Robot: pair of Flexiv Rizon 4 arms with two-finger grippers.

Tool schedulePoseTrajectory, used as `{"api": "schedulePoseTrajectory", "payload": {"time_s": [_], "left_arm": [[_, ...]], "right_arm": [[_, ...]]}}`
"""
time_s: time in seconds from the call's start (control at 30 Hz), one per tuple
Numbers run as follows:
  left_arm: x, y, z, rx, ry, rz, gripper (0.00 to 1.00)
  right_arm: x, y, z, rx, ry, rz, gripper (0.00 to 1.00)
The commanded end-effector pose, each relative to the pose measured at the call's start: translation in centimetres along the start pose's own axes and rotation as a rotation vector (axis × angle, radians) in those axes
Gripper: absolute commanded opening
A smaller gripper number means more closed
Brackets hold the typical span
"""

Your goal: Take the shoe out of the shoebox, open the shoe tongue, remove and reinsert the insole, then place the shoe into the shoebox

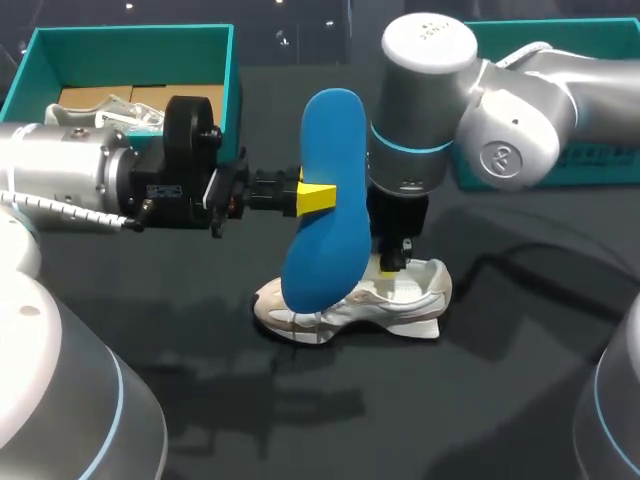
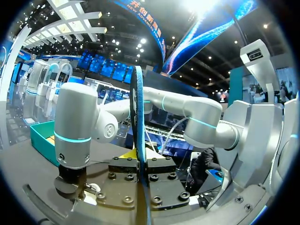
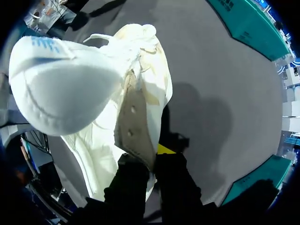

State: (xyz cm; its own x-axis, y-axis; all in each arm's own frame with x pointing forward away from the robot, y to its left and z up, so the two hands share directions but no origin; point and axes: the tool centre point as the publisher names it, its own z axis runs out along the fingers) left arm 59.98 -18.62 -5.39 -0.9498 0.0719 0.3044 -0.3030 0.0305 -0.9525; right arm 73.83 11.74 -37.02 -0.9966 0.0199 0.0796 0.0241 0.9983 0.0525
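Observation:
The blue insole (image 1: 325, 200) stands upright above the white shoe (image 1: 400, 300), its lower end hiding part of the shoe's middle. My left gripper (image 1: 318, 198) comes in from the left and is shut on the insole's middle; in the left wrist view the insole (image 2: 139, 117) shows edge-on between that gripper's (image 2: 142, 166) fingers. My right gripper (image 1: 395, 262) points straight down into the shoe's opening. In the right wrist view it (image 3: 152, 161) is shut on the shoe's (image 3: 84, 93) side wall by the eyelets. The shoe rests on the dark table.
The teal shoebox (image 1: 130, 60) stands at the back left with another white shoe and brown card inside. A second teal box part (image 1: 560, 100) lies at the back right behind my right arm. Dark table (image 1: 420, 420) stretches in front of the shoe.

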Motion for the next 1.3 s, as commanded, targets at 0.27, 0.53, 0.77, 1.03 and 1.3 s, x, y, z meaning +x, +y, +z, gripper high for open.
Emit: {"api": "schedulePoseTrajectory", "payload": {"time_s": [0.27,0.53,0.77,1.03,1.3], "left_arm": [[0.0,0.1,0.1,0.002,-0.001,0.001,0.0],[0.0,0.1,0.1,0.002,-0.001,0.001,0.0],[0.0,0.1,0.1,0.002,-0.001,0.001,0.0],[0.0,0.1,0.1,0.002,-0.001,0.001,0.0],[0.0,0.1,0.1,0.002,-0.001,0.001,0.0]], "right_arm": [[2.4,-0.5,-3.7,-0.193,-0.038,0.308,0.0],[2.4,-0.5,-3.7,-0.193,-0.038,0.308,0.0],[2.4,-0.5,-3.7,-0.173,-0.041,0.374,0.0],[3.1,-0.4,-4.9,-0.099,-0.075,0.878,0.0],[3.8,-0.7,-5.3,-0.102,-0.116,1.097,0.0]]}}
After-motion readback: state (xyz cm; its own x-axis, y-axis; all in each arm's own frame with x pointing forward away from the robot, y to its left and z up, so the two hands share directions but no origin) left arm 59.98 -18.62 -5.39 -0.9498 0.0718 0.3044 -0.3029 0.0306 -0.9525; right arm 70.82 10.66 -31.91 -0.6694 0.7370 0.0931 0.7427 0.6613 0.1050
